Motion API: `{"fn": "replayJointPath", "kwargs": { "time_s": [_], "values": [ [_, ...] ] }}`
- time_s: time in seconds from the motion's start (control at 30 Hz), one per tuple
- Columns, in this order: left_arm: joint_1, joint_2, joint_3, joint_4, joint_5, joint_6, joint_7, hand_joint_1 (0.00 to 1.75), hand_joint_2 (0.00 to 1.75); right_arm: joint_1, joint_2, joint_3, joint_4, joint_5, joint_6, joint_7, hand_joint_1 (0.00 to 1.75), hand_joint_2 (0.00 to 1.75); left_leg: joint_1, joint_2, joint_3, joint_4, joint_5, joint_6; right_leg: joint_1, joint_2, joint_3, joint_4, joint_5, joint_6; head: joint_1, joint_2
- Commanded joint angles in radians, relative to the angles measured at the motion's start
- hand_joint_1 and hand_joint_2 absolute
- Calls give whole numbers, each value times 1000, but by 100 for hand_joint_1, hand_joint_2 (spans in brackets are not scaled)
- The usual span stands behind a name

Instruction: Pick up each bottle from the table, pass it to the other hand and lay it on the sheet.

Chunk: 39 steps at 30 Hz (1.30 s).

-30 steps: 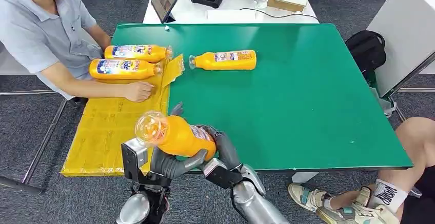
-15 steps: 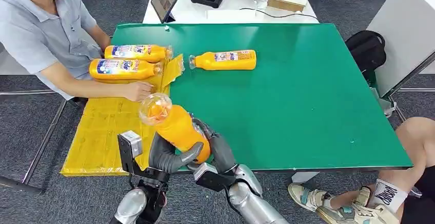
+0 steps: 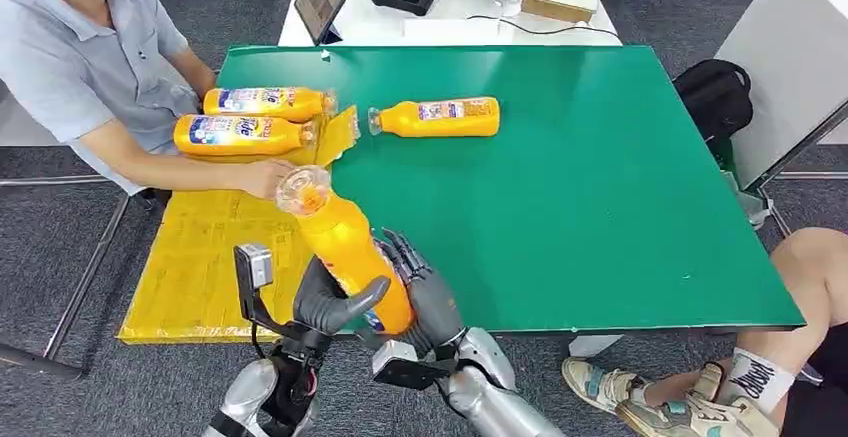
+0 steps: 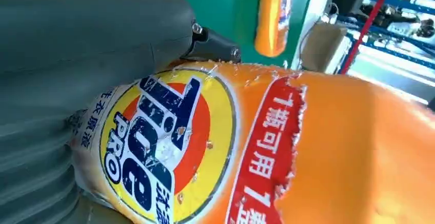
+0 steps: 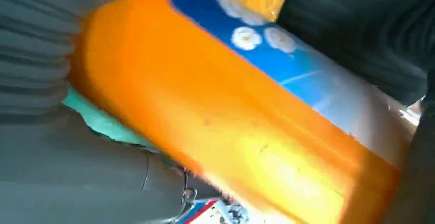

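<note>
An orange detergent bottle [image 3: 345, 252] is held over the table's front edge, clear cap pointing away and up. My left hand [image 3: 325, 302] grips its lower body, thumb across the front. My right hand [image 3: 428, 295] cups the same end from the other side, fingers against the bottle. The left wrist view shows the bottle's label [image 4: 169, 142] close against my left hand [image 4: 77, 80]. In the right wrist view the bottle [image 5: 231, 121] lies against my right hand [image 5: 36, 55]. Two more bottles [image 3: 265, 103] [image 3: 240, 134] lie on the yellow sheet [image 3: 200, 257]. Another [image 3: 440, 117] lies on the green table [image 3: 600, 207].
A seated person at the left rests a hand [image 3: 265, 177] on the sheet just beyond the held bottle's cap. Another person's legs [image 3: 760, 357] are at the front right. A white table [image 3: 450, 17] with a tablet and a box stands behind.
The held bottle has tipped flatter and swung its cap away from me. My left hand has sunk lower, and my left thumb has closed further across the bottle.
</note>
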<state>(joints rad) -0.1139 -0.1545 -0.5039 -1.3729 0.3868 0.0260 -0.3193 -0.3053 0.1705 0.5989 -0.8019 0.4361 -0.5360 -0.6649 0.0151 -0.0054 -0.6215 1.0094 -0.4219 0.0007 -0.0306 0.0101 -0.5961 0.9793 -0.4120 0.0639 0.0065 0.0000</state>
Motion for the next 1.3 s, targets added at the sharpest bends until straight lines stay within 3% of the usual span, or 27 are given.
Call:
{"fn": "replayJointPath", "kwargs": {
  "time_s": [0.03, 0.1, 0.17, 0.3, 0.47, 0.57, 0.7, 0.77, 0.8, 1.3],
  "values": [
    [-76, 31, 80, 99, -225, 205, -83, 175, 175, 70, -151, 44, -119, 76, -69, -33, 0, 0, 1, -2, 5, -1, -1, 1, 2, -4, 7, -2, -2, -4, 0, 0],
    [-115, 42, 144, 140, -272, 229, -80, 175, 175, 134, -182, -7, -256, 140, -162, -33, 0, 0, 0, -2, 3, -1, 0, 1, 1, -3, 4, -1, -1, -2, 0, 0],
    [-143, 58, 199, 174, -307, 239, -75, 175, 175, 193, -179, -74, -348, 163, -162, -33, 0, 0, 1, -5, 3, -1, 0, 0, 1, -6, 5, -1, -2, -3, 0, 0],
    [-171, 88, 321, 216, -554, 345, -102, 175, 175, 307, -197, -153, -460, 154, -86, -33, 0, 0, 1, -2, 3, -1, -1, 0, 1, -2, 3, -1, -1, -3, 0, 0],
    [-193, 86, 425, 261, -580, 309, -70, 175, 175, 385, -171, -205, -482, 88, -34, -33, 0, 0, 1, -1, 3, -1, -1, 1, 1, -3, 4, -1, -2, -3, 0, 0],
    [-197, 95, 429, 277, -642, 356, -83, 175, 175, 398, -171, -196, -482, 90, -16, -30, 0, 0, 1, -1, 4, -1, -1, 1, 1, -2, 5, -1, -2, -3, 0, 0],
    [-226, 138, 417, 385, -1022, 445, 7, 175, 175, 454, -157, -186, -533, -7, 110, 3, 0, 0, 0, -1, 3, -1, -1, 0, 1, -2, 3, 0, -1, -3, 0, 0],
    [-224, 156, 419, 417, -1066, 401, 13, 175, 175, 472, -152, -181, -534, -41, 152, 28, 0, 0, 1, -2, 5, -2, -1, 0, 1, -3, 6, -1, -2, -4, 0, 0],
    [-223, 176, 407, 443, -1111, 366, 5, 175, 175, 474, -144, -175, -505, -100, 228, 62, 0, 0, 0, -1, 3, -1, -1, 0, 1, -1, 3, 0, -1, -2, 0, 0],
    [-343, 208, 359, 693, -1349, 364, 48, 175, 175, 405, -114, -144, -358, -136, 277, 54, 0, 0, 1, 3, 7, -2, -1, 0, 1, 1, 6, -1, 0, -3, 0, 0]
  ]
}}
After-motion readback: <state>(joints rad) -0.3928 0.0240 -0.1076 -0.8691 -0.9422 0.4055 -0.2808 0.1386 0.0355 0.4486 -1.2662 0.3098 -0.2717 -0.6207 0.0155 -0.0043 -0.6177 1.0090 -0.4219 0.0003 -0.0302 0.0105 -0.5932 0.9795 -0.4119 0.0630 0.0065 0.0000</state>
